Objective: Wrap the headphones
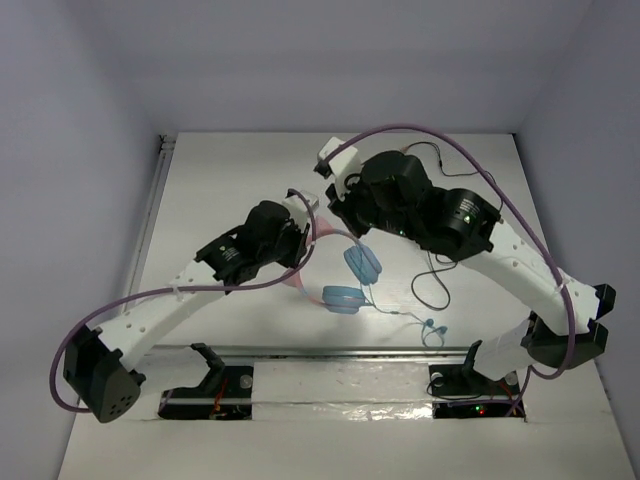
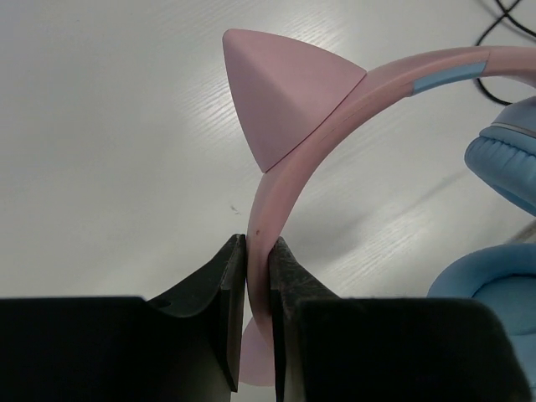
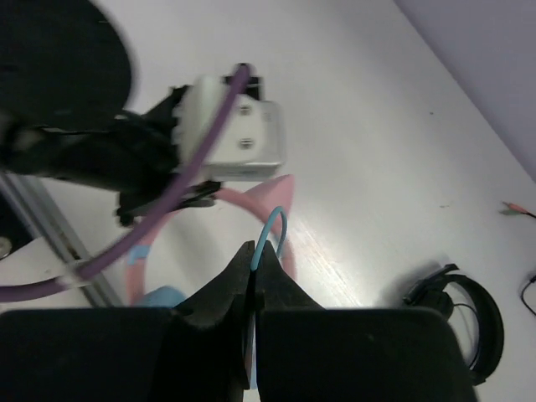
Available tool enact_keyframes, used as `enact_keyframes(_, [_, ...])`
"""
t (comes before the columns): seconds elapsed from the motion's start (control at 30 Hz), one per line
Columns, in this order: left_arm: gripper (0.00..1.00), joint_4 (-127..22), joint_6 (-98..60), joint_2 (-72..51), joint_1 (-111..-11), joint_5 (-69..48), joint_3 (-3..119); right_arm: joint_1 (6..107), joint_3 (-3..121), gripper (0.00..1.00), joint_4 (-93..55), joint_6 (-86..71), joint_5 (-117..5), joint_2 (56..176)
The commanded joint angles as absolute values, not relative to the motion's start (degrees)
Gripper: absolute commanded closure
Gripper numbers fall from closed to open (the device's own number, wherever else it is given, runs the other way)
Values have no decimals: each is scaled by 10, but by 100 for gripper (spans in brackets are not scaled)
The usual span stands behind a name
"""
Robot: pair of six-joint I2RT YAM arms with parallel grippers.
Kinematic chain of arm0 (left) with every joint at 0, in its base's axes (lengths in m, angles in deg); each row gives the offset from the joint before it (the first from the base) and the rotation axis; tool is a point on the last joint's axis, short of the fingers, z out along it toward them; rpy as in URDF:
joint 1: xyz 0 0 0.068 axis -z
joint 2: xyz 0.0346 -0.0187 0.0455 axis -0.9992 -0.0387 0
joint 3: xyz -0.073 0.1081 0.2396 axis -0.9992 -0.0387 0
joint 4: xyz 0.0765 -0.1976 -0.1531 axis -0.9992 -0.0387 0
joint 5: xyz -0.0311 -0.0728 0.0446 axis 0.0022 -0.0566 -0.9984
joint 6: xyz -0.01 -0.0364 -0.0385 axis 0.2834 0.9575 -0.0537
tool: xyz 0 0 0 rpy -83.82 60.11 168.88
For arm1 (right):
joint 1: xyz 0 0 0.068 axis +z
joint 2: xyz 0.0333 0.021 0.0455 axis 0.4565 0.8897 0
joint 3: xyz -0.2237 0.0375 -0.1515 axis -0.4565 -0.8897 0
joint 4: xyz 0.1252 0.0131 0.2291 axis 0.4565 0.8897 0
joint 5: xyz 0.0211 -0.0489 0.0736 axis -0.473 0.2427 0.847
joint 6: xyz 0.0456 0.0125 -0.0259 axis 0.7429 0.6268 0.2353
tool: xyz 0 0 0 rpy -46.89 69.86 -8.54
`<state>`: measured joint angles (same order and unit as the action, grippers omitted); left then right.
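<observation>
Headphones [image 1: 362, 266] of the over-ear kind, with round light-blue earcups [image 1: 343, 298] on a pink plastic headband [image 2: 270, 201], sit mid-bench between the two arms, the earcups turned toward the near edge of the white bench [image 1: 230, 190]. Left tool [image 2: 257, 248]: closed down to the thickness of the headband, pads flat against either face of the band, just below the pink triangular cat ear [image 2: 289, 100]. I judge this an anchoring grip, so the frame neither slides nor turns while the cord is worked. No view shows whether the earcups rest on the bench or hang just off it. Right tool [image 3: 254, 251]: fingers all but together, pinching the thin light-blue cable [image 3: 265, 229], a small loop of which stands up past the tips, well above the headband. This is presumably to lead the cord over or around the band. From overhead the rest of the cable trails slack across the bench toward the right arm's base, its plug end lying free, so most of the winding looks not yet done. Black headphones [image 3: 435, 285] with a black cord lie off to one side, apart from the work and no part of this task. Risk noted: so thin a cable could slip through the pinch if drawn taut.
</observation>
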<state>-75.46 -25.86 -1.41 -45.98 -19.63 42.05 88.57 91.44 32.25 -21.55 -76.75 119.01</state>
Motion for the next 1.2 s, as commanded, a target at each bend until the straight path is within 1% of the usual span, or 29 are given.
enact_keyframes(0.0, [100,-691,-249,41,-459,-108,398,847,907,100,261,-237,-754,1169])
enact_keyframes(0.03, [100,-691,-244,44,-459,-106,393,824,883,100,244,-237,-754,1158])
enact_keyframes(0.13, [100,-711,-246,44,-454,-137,381,791,862,100,228,-235,-755,1147])
enact_keyframes(0.17, [100,-719,-246,43,-454,-175,378,783,856,100,228,-236,-753,1145])
enact_keyframes(0.23, [100,-741,-240,34,-454,-216,375,769,858,100,230,-235,-750,1140])
enact_keyframes(0.3, [100,-767,-228,18,-448,-297,380,763,870,100,248,-232,-757,1134])
enact_keyframes(0.37, [100,-798,-202,-1,-448,-427,395,763,889,100,303,-213,-758,1126])
enact_keyframes(0.43, [100,-813,-192,-25,-448,-438,407,763,876,100,297,-201,-747,1099])
enact_keyframes(0.53, [100,-805,-184,-45,-448,-444,417,763,836,100,287,-190,-652,1040])
enact_keyframes(0.57, [100,-804,-176,-49,-448,-470,419,763,830,100,288,-184,-591,1030])
enact_keyframes(0.63, [100,-813,-169,-57,-448,-492,432,763,814,100,294,-177,-526,1003])
enact_keyframes(0.67, [100,-813,-171,-58,-448,-491,435,763,802,100,290,-176,-480,994])
enact_keyframes(0.73, [100,-795,-185,-48,-448,-450,439,763,758,100,267,-181,-462,968])
enact_keyframes(0.77, [100,-783,-195,-43,-448,-384,438,763,751,100,257,-180,-486,968])
enact_keyframes(0.83, [100,-763,-211,-42,-448,-319,440,763,760,100,262,-183,-511,986])
enact_keyframes(0.87, [100,-760,-215,-43,-440,-281,441,763,782,100,264,-186,-523,1014])
enact_keyframes(0.97, [100,-755,-231,-50,-417,-228,438,763,811,100,259,-209,-553,1059])
enact_keyframes(1.07, [100,-759,-244,-51,-392,-220,435,763,846,100,269,-231,-583,1084])
enact_keyframes(1.17, [100,-780,-252,-55,-380,-239,435,763,863,100,285,-244,-619,1099])
